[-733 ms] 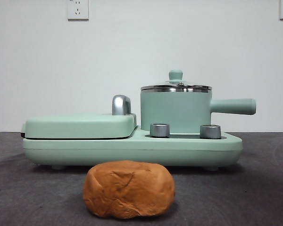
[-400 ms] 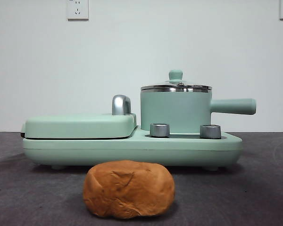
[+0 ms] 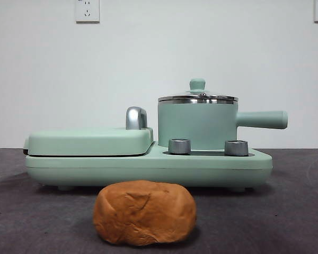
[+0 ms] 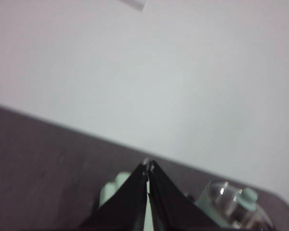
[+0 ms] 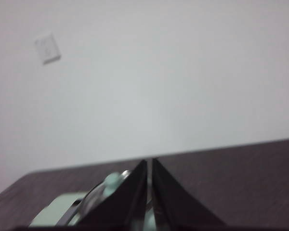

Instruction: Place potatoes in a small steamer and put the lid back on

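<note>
Orange-brown bread loaf (image 3: 144, 212) lies on the worktop (image 3: 286, 217) before the lidded steamer (image 3: 197, 126). Left fingers (image 4: 147, 166) and right fingers (image 5: 149, 163) pressed together, holding nothing.

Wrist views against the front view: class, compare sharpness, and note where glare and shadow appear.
Front view: sharp and evenly lit; bright glints on the lid rim and the two chrome knobs; a soft shadow under the potato. Left wrist view: blurred throughout, left gripper shut, a glare spot on the lid glass. Right wrist view: blurred too, right gripper shut, wall socket smeared.
</note>
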Robot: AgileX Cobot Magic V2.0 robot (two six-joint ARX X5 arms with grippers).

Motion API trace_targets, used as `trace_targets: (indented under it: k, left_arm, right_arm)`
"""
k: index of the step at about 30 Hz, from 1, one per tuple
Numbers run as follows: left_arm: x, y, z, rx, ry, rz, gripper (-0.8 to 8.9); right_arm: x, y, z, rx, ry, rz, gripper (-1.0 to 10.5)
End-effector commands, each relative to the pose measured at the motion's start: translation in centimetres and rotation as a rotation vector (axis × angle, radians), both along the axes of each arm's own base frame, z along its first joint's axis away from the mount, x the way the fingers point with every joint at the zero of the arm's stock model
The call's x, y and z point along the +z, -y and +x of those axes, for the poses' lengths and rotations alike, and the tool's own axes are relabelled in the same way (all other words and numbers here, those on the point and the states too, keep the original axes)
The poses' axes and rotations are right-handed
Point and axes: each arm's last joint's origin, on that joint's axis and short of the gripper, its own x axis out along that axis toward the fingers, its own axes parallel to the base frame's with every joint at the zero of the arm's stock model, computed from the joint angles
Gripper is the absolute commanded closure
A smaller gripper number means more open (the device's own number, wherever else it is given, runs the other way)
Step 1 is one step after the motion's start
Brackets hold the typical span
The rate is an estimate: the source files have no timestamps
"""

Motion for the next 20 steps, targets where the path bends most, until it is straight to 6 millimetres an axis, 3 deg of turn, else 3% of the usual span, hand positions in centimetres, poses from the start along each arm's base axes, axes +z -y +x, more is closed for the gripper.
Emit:
trace_targets:
  k: [1, 10, 20]
  left_arm:
    - [1.8, 0.1, 0.3, -0.030, -0.069, 0.062, 8.04]
    - [3.7, 1.2, 3.8, -0.302, -0.372, 0.293, 8.04]
    - [4.4, 2.7, 5.5, -0.541, -0.382, 0.639, 8.05]
  right_arm:
    - [1.1, -0.2, 1.1, 0.075, -0.093, -0.027, 9.3]
    - [0.7, -1.5, 4.5, 0.306, -0.349, -0.260, 9.3]
    - [-1.4, -4.4, 4.7, 0.438, -0.394, -0.676, 9.3]
